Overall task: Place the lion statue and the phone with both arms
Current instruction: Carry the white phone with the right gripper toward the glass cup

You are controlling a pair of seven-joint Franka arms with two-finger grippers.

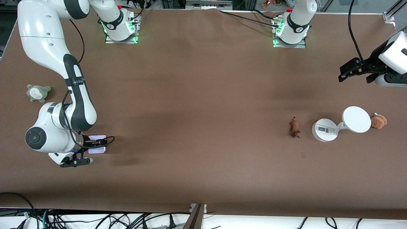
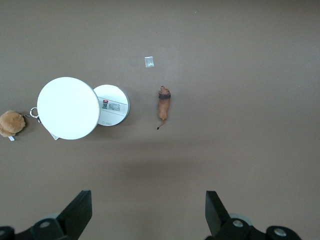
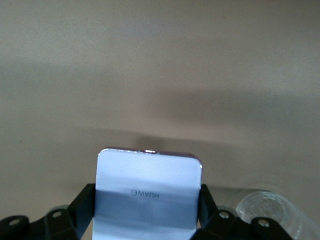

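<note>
The phone (image 3: 149, 192), a pale lavender-white rectangle with lettering across its face, sits between the fingers of my right gripper (image 3: 148, 200), which press on its two long sides. In the front view the phone (image 1: 98, 143) is low at the table near the right arm's end, partly hidden by the right gripper (image 1: 84, 151). The lion statue (image 1: 295, 127), small and orange-brown, lies on the table toward the left arm's end; it also shows in the left wrist view (image 2: 163, 104). My left gripper (image 1: 356, 74) hangs open and empty high over that end (image 2: 148, 200).
A white round-based device with a disc (image 1: 338, 124) stands beside the lion statue, with a fuzzy brown plush (image 1: 378, 121) beside the disc. A grey-green plush (image 1: 37, 93) lies at the right arm's end. A small clear scrap (image 2: 149, 62) lies near the lion.
</note>
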